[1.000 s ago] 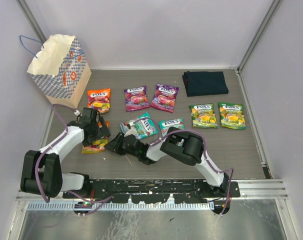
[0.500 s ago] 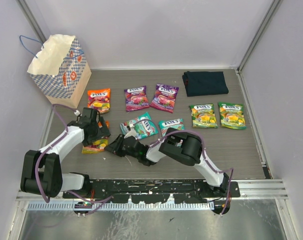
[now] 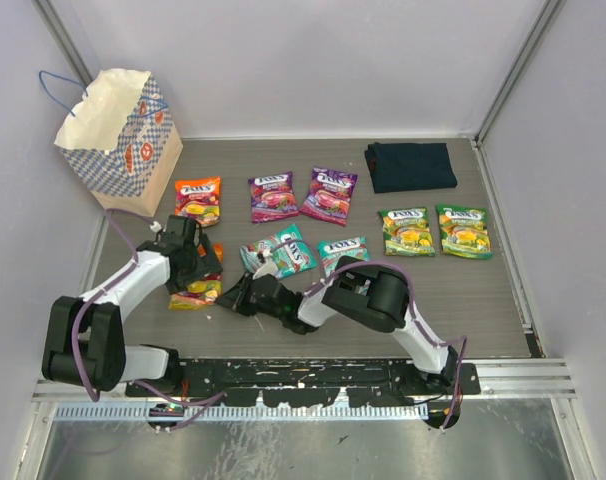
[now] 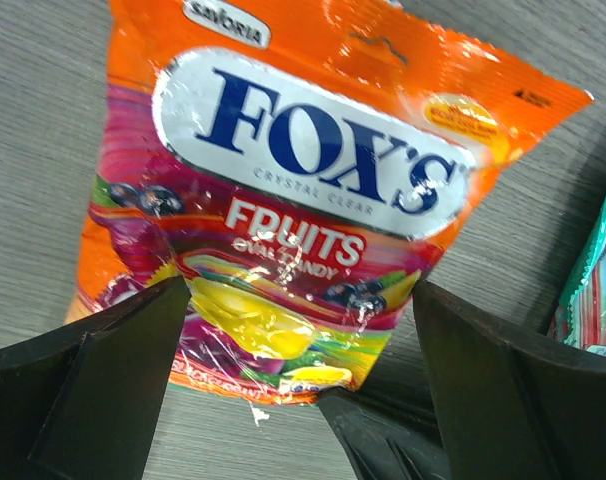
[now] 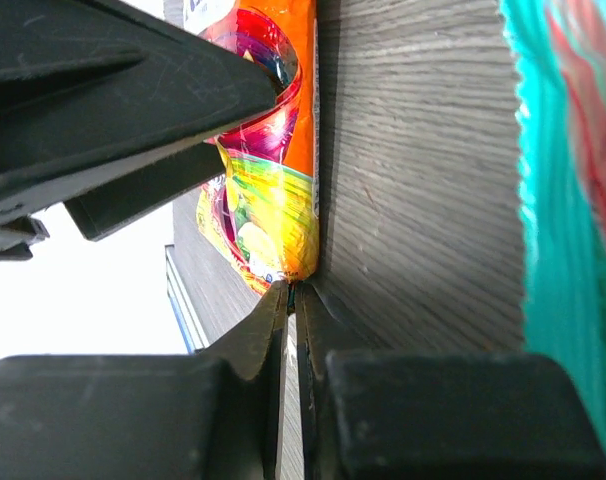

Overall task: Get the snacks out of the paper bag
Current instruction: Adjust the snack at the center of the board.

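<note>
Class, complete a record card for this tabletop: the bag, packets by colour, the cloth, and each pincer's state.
Bag: paper bag, far left, mouth open
Packets out: two orange packets, two purple packets, two teal packets, two green packets
Cloth: navy cloth, folded, far right
Left pincer: open over the near orange packet
Right pincer: shut, tips at that packet's corner

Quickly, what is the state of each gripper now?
Left gripper: open, fingers either side of the orange packet.
Right gripper: shut at the packet's corner; whether it pinches it cannot be told.
</note>
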`<state>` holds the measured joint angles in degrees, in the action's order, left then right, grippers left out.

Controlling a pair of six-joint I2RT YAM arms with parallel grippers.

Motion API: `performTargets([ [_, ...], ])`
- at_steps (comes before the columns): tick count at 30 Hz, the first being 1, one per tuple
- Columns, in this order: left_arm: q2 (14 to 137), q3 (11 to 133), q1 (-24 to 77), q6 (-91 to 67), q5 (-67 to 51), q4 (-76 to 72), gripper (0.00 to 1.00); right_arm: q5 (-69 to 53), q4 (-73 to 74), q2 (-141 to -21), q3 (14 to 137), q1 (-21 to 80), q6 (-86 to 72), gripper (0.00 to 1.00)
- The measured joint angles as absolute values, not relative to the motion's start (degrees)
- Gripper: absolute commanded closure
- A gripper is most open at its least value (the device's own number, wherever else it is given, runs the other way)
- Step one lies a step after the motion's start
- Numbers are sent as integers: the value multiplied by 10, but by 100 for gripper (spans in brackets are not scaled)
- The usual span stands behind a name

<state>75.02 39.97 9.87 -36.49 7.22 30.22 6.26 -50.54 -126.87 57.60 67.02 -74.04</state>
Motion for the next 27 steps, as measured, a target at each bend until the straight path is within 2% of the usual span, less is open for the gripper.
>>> performTargets([
  [12, 781, 413, 101, -366, 75, 312, 2, 63, -479, -1228, 541, 681, -679, 81],
  [13, 783, 415, 101, -366, 76, 313, 2, 63, -475, -1224, 538, 681, -674, 83],
  [17, 797, 423, 101, -365, 93, 311, 2, 49, -460, -1206, 520, 687, -653, 98],
  [23, 814, 435, 101, -364, 109, 311, 2, 22, -459, -1204, 517, 694, -638, 99],
  [24, 815, 436, 101, -364, 110, 311, 2, 19, -460, -1204, 517, 694, -637, 96],
  [27, 816, 436, 101, -364, 112, 311, 2, 16, -464, -1204, 514, 694, -636, 55],
])
